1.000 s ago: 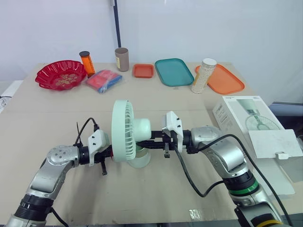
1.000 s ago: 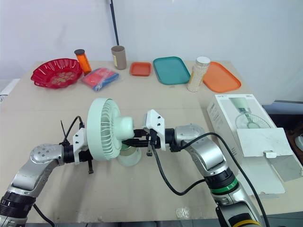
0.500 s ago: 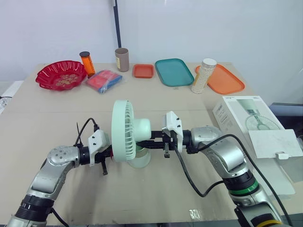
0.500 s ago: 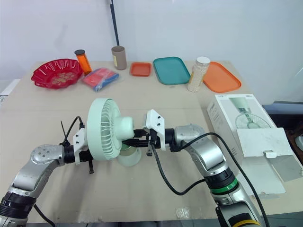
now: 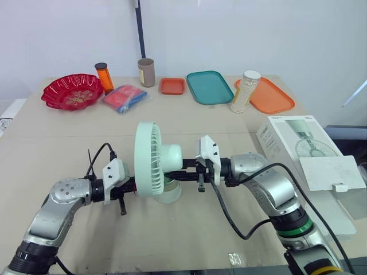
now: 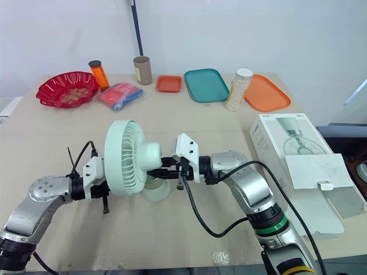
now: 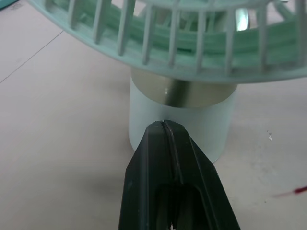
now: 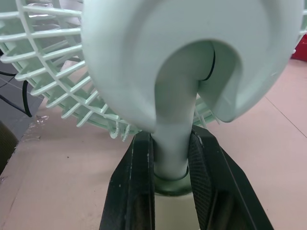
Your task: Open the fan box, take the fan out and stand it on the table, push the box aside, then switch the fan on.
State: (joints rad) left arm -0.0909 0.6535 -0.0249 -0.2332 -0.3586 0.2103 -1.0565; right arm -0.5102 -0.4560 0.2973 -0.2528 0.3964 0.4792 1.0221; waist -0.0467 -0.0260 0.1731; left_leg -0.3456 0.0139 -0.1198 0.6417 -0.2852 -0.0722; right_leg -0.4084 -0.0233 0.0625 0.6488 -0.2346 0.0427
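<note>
Drawn back a touch toward the left since half a second ago: left gripper (image 7: 163, 125), fingers pressed together on nothing, tip levelled at the round base of the fan (image 5: 152, 160) and just short of it; actual contact impossible to tell. Fan itself unmoved, out of its packaging and standing upright near the middle of the counter (image 5: 69, 137), grille facing the left arm, blades showing no sign of spin.

Behind the fan head, right gripper (image 8: 171, 143) pinching the slim neck above the base, one black finger on either side, steadying the whole thing from the rear. Far along the back edge, well apart from the work: red bowl (image 5: 71, 91), teal tray (image 5: 210, 87), orange tray (image 5: 269, 94). At the right edge of the counter, fan box (image 5: 298, 143) lying flat with its flap open, already pushed aside.

Judging by the layout, only the switching-on left to do. Main hazard from here: a poke at the base landing off the switch or too hard, shoving a top-heavy fan across the smooth counter or rocking it about the pinched neck. Further risk of a topple on any loosening of the right-hand pinch during that push, and of fingertips straying up into the grille.
</note>
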